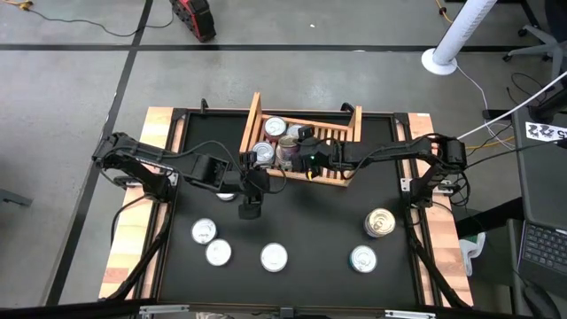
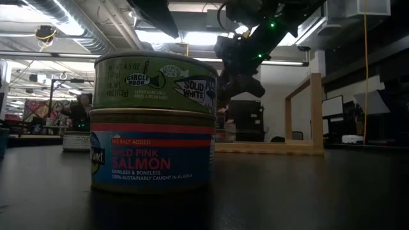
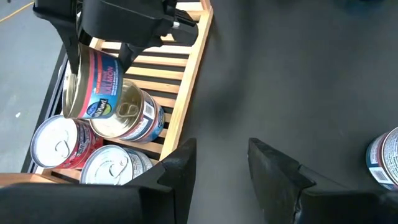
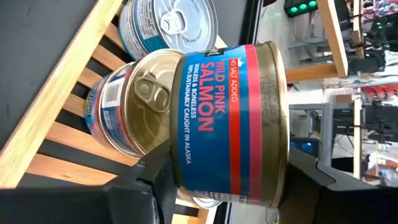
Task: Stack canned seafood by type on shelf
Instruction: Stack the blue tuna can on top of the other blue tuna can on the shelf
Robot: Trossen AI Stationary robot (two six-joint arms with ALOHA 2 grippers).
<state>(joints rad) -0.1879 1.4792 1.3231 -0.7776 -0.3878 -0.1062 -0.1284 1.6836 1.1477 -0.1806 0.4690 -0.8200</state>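
The wooden shelf point(image 1: 332, 142) sits at the table's far middle and holds several tins point(image 1: 275, 128). My right gripper point(image 1: 290, 152) reaches in from the right and is shut on a blue-and-red pink salmon tin point(image 4: 230, 124). It holds that tin just above a gold-lidded tin point(image 3: 127, 113) lying on the slats. Beside that one are a red-labelled tin point(image 3: 59, 144) and a blue-labelled one point(image 3: 115, 165). My left gripper point(image 3: 221, 165) is open over bare table, just off the shelf's near left corner point(image 1: 251, 202). Loose tins point(image 1: 274, 257) rest on their bases along the table's near side. My right gripper pinches the salmon tin between its two fingers point(image 4: 152, 186), one on each flat end beside the label's lower edge point(image 4: 186, 180). The fingers come from above, slanting in from the table's right. The tin is lifted clear and turned on edge, its label point(image 3: 102, 81) facing outward.
The shelf's raised side boards point(image 1: 253, 120) flank the tins. A green tuna tin stands stacked on a salmon tin point(image 2: 153, 121), close in front of the low camera. Several single tins point(image 1: 205, 231) and a gold-topped one point(image 1: 380, 221) dot the black mat's near half.
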